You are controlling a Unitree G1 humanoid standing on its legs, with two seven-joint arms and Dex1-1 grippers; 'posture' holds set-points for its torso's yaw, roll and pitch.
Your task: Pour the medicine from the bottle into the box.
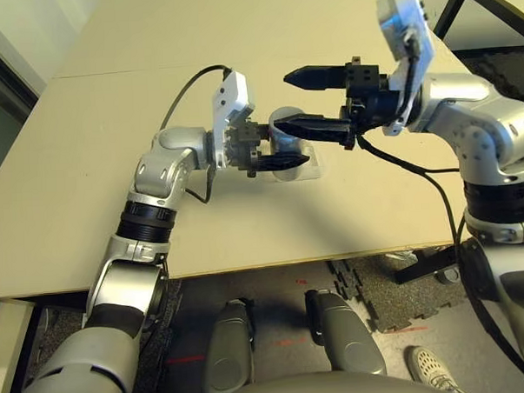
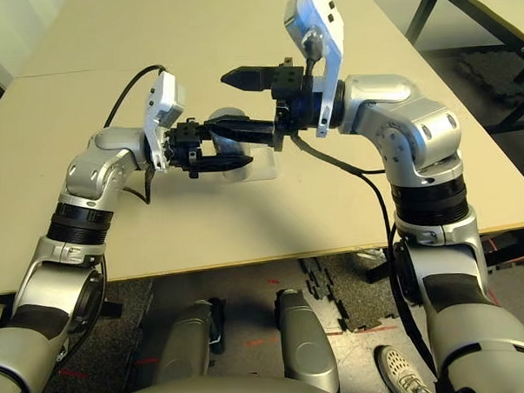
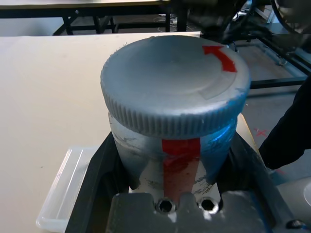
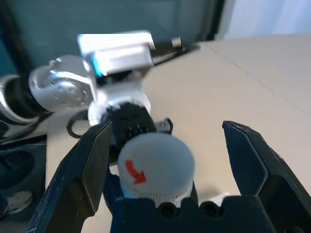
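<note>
Over a pale wooden table (image 1: 87, 169), the robot's left gripper (image 1: 273, 154) is clamped on the body of a small silver-grey bottle (image 3: 175, 160), holding it just above a shallow clear plastic box (image 3: 65, 189) that rests on the tabletop. The bottle's round grey cap (image 3: 175, 87) (marked with a red arrow) is on, and a red strip runs down the bottle's side between the black fingers (image 3: 97, 179). The box sits directly beneath the held bottle, its near rim showing to one side of the gripper in the left wrist view.

The right gripper (image 1: 314, 98) reaches in from the opposite side with its two black fingers spread wide and gripping nothing, one finger above the bottle and the other alongside it. In the right wrist view the capped bottle (image 4: 155, 165) sits in the gap between those parted fingers (image 4: 80, 170), and neither finger is seen touching it. A black cable (image 1: 183, 91) loops over the table from the left wrist.
</note>
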